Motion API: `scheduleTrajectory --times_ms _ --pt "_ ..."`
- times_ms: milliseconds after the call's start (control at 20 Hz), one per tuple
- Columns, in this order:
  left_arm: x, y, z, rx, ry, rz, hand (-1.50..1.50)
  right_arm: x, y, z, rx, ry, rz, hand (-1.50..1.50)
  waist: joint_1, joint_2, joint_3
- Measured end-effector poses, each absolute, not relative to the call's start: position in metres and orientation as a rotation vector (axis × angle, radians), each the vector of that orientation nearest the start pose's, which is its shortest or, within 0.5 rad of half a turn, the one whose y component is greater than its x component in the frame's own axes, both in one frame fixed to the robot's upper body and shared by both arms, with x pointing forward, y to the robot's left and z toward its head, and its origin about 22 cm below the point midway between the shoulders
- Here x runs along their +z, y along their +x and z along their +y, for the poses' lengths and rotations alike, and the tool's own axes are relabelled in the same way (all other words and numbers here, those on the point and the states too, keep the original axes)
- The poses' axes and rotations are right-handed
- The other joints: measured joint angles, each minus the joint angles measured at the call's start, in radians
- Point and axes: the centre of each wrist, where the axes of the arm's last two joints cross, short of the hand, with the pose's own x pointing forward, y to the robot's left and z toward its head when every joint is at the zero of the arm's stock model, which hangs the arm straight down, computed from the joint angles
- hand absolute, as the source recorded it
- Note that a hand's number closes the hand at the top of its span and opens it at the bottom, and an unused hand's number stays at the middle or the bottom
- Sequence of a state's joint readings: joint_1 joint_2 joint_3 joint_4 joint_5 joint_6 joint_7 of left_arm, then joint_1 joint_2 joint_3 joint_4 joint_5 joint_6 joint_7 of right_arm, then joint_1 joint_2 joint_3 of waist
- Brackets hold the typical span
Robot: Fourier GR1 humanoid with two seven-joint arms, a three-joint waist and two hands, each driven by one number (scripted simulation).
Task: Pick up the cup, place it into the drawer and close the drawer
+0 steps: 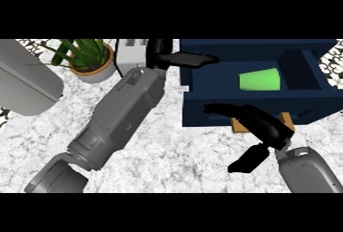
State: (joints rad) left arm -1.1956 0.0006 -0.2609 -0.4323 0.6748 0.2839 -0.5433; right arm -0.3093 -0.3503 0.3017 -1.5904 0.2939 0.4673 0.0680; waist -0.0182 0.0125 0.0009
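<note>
A bright green plastic cup (260, 80) is seen lying on its side inside an open dark blue drawer (201, 115), left of the drawer's right side wall. The drawer's right part is cut off by the view's edge.

The black right hand (264, 124) is held over the drawer's front panel. Its fingers (221, 108) are loosely bent and spread from the thumb, and nothing is gripped. A tan wooden handle (286, 118) is largely hidden beneath this hand, and contact cannot be judged.

The black left hand (175, 59) is stretched out at the drawer's far left corner, fingers straight and empty; whether the rim is touched cannot be made out.

On the white marbled counter (174, 154), a potted green plant (90, 56) stands beside a pale grey box (130, 54), partly hidden by the left forearm. A large grey rounded object (23, 81) is cut off at the left edge.
</note>
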Motion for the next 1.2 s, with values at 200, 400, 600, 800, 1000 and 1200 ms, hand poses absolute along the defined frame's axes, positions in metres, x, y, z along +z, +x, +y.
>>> scheduleTrajectory --times_ms 200,400,600,800,1000,1200 --pt "0.096 0.431 0.061 0.045 -0.315 -1.91 -1.5 0.041 0.307 -0.204 1.276 -0.055 -1.4 1.5 0.039 -0.004 0.0" --pt "0.086 0.43 0.083 0.076 -0.32 -1.919 -1.5 0.008 0.328 -0.202 1.29 -0.108 -1.342 1.5 0.068 -0.003 0.001" --pt "0.08 0.427 0.099 0.08 -0.343 -1.917 -1.5 -0.001 0.356 -0.216 1.248 -0.154 -1.363 1.5 0.1 -0.002 0.0" --pt "0.073 0.422 0.114 0.079 -0.368 -1.914 -1.5 0.005 0.38 -0.235 1.166 -0.196 -1.425 1.5 0.128 0.004 0.003" --pt "0.071 0.42 0.127 0.084 -0.377 -1.907 -1.5 0.026 0.403 -0.253 1.073 -0.243 -1.49 1.5 0.148 0.014 0.005" --pt "0.068 0.417 0.139 0.074 -0.388 -1.902 -1.5 0.026 0.408 -0.261 1.009 -0.198 -1.508 1.5 0.159 0.014 0.009"
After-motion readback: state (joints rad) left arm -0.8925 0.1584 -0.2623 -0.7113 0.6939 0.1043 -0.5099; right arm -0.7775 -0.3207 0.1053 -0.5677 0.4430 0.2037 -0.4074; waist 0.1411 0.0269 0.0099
